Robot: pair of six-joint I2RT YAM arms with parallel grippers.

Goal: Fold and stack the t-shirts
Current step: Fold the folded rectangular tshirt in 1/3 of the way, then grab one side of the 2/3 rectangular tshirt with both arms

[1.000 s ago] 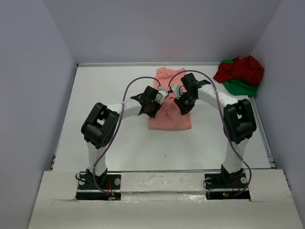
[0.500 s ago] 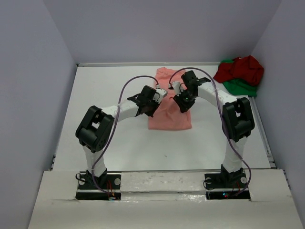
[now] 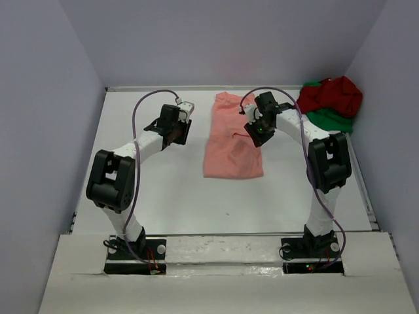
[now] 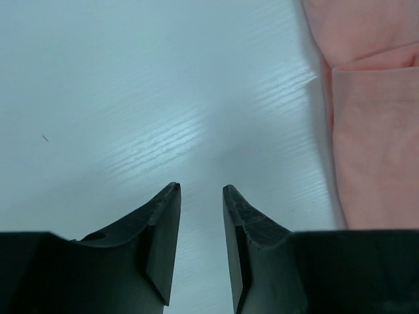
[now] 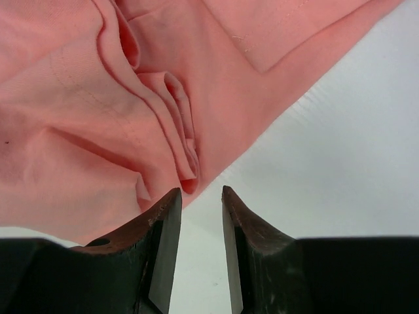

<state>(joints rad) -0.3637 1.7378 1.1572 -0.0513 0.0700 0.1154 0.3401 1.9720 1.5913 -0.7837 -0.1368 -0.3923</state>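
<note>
Left gripper (image 4: 200, 190) and right gripper (image 5: 200, 190) both point down, well apart, jaws slightly parted, gripping nothing.

I am wearing white shells and bulky black joint housings on my left arm (image 3: 141, 145) and right arm (image 3: 298, 127), with a thin purple cable (image 3: 139, 108) looping along each. My left gripper (image 4: 200, 188) and right gripper (image 5: 200, 190) are showing 2 black, wedge-shaped fingers (image 4: 160, 248) apiece.

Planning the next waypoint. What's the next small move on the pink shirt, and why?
Probably lower the right gripper onto the bunched ridge at the salmon-pink cloth t-shirt's edge and close: its jaws stand apart, empty, just short of that ridge. The left gripper hangs open over bare white table.
</note>
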